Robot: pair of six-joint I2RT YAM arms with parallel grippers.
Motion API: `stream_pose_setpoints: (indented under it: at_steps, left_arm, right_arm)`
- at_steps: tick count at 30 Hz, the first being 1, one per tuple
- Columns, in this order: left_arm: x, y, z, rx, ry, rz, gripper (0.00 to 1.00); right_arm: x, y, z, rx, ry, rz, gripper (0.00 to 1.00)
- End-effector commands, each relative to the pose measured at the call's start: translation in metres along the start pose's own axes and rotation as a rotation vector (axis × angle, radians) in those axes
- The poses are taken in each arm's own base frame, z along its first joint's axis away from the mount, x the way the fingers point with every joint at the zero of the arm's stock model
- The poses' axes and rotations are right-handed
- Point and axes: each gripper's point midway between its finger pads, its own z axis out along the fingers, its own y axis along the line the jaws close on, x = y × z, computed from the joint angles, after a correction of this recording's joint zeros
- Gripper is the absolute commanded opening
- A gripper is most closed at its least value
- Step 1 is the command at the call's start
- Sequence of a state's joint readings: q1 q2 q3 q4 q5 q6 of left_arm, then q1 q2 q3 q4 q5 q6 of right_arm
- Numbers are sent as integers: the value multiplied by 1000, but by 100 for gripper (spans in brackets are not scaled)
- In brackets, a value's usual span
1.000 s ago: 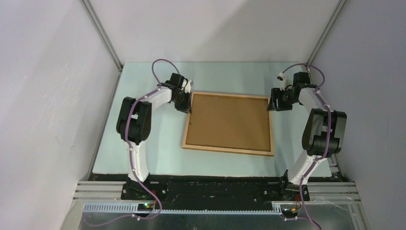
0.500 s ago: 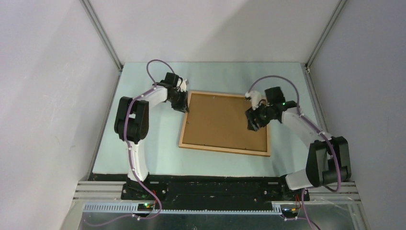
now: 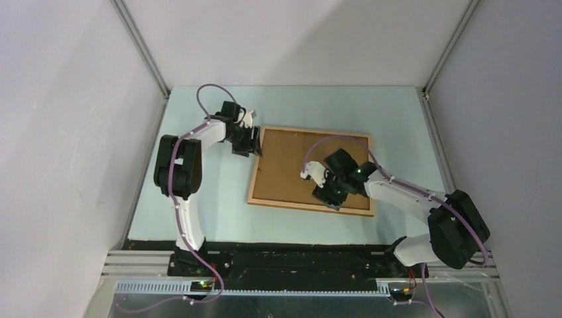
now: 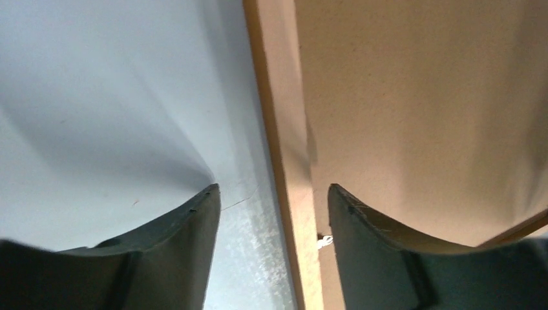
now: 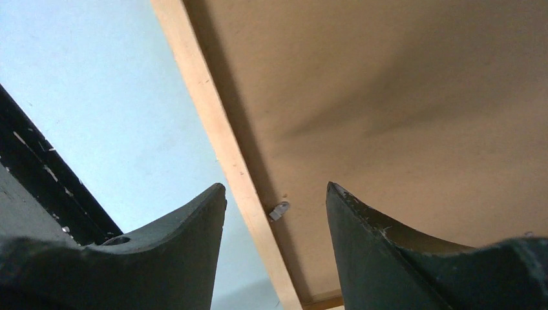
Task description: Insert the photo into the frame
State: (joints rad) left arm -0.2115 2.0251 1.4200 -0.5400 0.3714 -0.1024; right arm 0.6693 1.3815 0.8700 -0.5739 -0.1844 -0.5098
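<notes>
The light-wood frame lies flat on the table with the plain brown backing board filling it. The photo is hidden. My left gripper is open and straddles the frame's left moulding near the far corner, with one finger over the board. A small metal tab sits by the inner edge. My right gripper is open and straddles the near moulding, over another small metal tab and the board. Neither gripper holds anything.
The pale blue table is boxed in by grey walls on the left, back and right. A black rail runs along the near table edge, just below the frame. Both arm bases stand on that rail.
My right arm has swung from the frame's far right corner across the board to its near edge. The frame has slid slightly left. My left gripper has stayed on the left moulding.
</notes>
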Motion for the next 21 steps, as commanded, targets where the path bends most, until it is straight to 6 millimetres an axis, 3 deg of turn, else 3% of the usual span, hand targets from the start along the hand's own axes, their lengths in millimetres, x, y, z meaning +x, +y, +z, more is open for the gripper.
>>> stream_pose_setpoints:
  at_steps: [1,8,15,21]
  left_arm:
    - [-15,6,-34,-5,-80,26,70]
    - [-9,19,-57,-59,-114,32,91]
    - [5,25,-78,-119,-118,77,95]
    - [14,18,-113,-151,-167,182,95]
  right_arm:
    - [1,4,1,52,10,-60,62]
    - [6,22,-1,47,28,-108,62]
    - [5,22,-5,61,19,-117,63]
    - [7,21,-9,69,21,-128,65]
